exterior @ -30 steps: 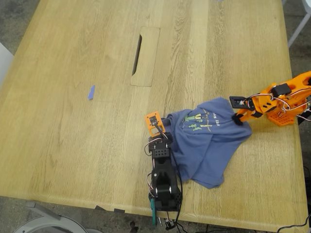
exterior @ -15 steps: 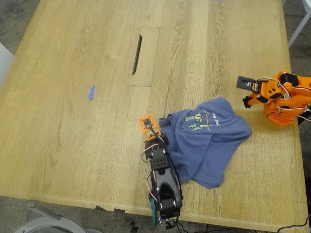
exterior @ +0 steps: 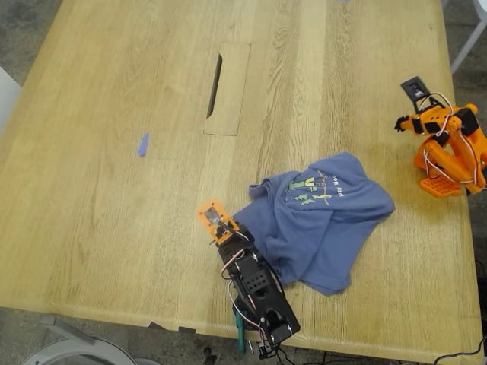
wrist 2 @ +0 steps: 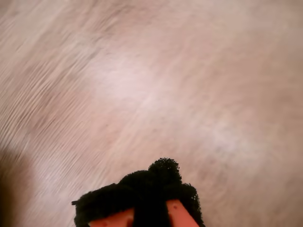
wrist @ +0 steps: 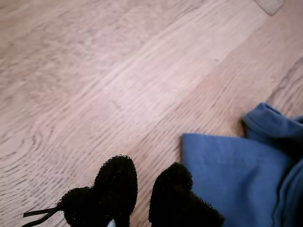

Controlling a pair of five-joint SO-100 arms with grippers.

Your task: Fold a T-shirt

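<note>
The slate-blue T-shirt (exterior: 327, 220) lies crumpled on the wooden table (exterior: 114, 213), its yellow-green chest print facing up. My first gripper (exterior: 226, 230), on the black arm, hovers just off the shirt's edge toward the exterior view's left. In the first wrist view its black foam pads (wrist: 116, 182) stand a narrow gap apart over bare wood, holding nothing, with a flat blue fold of the T-shirt (wrist: 232, 170) beside them. My second gripper (exterior: 401, 123), on the orange arm, is raised near the exterior view's right edge, well away from the shirt. Its pads (wrist 2: 158, 182) are pressed together on nothing.
A small blue scrap (exterior: 143, 144) lies far off toward the exterior view's left. A rectangular hatch with a dark slot (exterior: 215, 74) is set into the table's middle. The orange arm's base (exterior: 445, 171) stands by the table's edge at the exterior view's right.
My second gripper let go of the shirt's edge and swung back toward the exterior view's right. My first gripper drew off the shirt toward the exterior view's left, tugging that edge slightly.
</note>
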